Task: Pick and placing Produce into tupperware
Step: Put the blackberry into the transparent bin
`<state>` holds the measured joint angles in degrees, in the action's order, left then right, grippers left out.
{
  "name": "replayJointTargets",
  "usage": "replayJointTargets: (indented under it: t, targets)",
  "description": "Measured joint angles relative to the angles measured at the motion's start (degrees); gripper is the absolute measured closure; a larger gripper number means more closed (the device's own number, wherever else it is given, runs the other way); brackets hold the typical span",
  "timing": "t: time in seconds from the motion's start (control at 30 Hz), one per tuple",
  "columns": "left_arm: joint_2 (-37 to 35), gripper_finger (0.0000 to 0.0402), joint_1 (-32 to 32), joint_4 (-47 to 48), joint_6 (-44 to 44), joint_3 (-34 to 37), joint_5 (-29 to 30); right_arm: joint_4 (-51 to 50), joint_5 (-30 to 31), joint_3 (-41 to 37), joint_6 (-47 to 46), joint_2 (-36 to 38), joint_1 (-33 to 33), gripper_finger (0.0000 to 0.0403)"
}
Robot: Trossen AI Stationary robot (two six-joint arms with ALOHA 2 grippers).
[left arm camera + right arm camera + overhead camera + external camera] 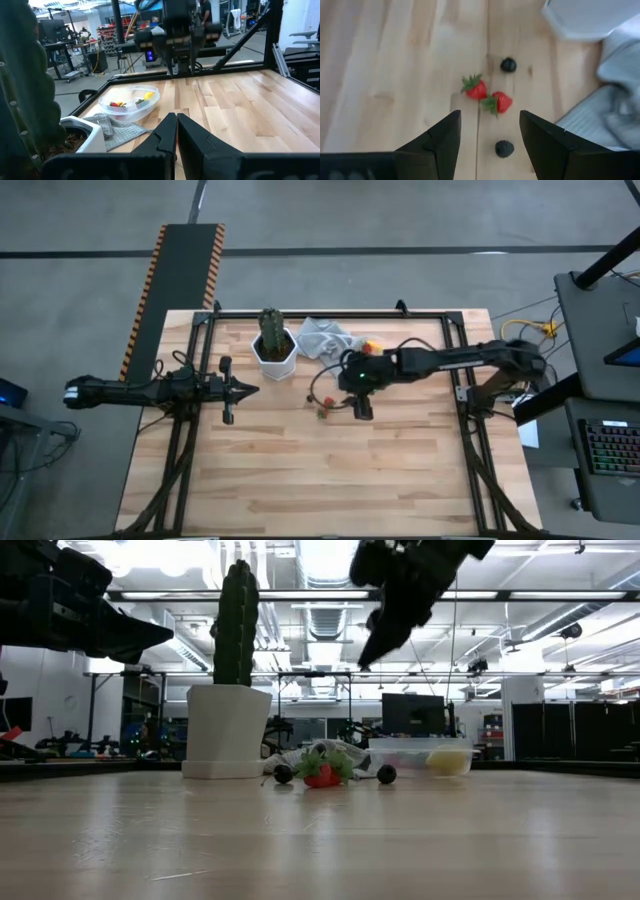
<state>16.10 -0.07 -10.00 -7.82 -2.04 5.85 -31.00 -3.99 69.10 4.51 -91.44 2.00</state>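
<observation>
- Nearest the low camera is bare pale wooden tabletop (320,840); beyond it, near the middle of the table, lies the loose produce: two small red strawberry-like pieces with green tops (487,95) touching each other, with one small dark round berry (508,64) on one side of them and a second dark berry (504,148) on the other.
- Farther back sits the small round clear plastic tupperware (129,103), beside the crumpled light grey cloth (117,131). It already holds a yellow lemon-like piece (148,95) and a few small red and dark bits, so I judge the job partly done.
- What is left, as far as can be seen: the two strawberries and two berries on the wood, all well apart from the container.
- The right gripper (490,132) hangs above that cluster, tilted downward, its dark fingers about half open with nothing between them; the strawberries lie ahead of the gap. It looks poised for a descent onto one piece.
- The left gripper (176,131) waits at the left side of the table, held level and pointing right, jaws pressed together and empty.
- The tall green cactus in a white hexagonal pot (273,345) stands at the far side, just left of the cloth, and is no part of the job.
</observation>
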Motion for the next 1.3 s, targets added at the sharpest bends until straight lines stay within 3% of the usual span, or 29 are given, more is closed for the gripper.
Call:
replayJointTargets:
  t: [0.2, 0.37, 1.1, 1.3]
  targets:
    - [-0.02, 0.0402, 0.02, 0.0, -0.02, 0.0, 0.0, -0.14, 0.24, 0.0, 0.01, -6.92, 0.0, 0.0209]
    - [0.0, 0.0402, 0.02, 0.0, -0.02, 0.0, 0.0, -2.39, 5.38, -0.02, 0.25, -9.91, 0.07, 0.0209]
    - [0.0, 0.0402, 0.0, 0.0, -0.02, 0.0, 0.02, -2.45, 8.6, -2.52, -1.01, -11.1, 0.15, 0.0209]
    - [0.0, 0.0402, 0.01, 0.0, -0.02, 0.0, 0.02, 1.53, 8.53, -4.17, -1.07, -11.1, 0.15, 0.0209]
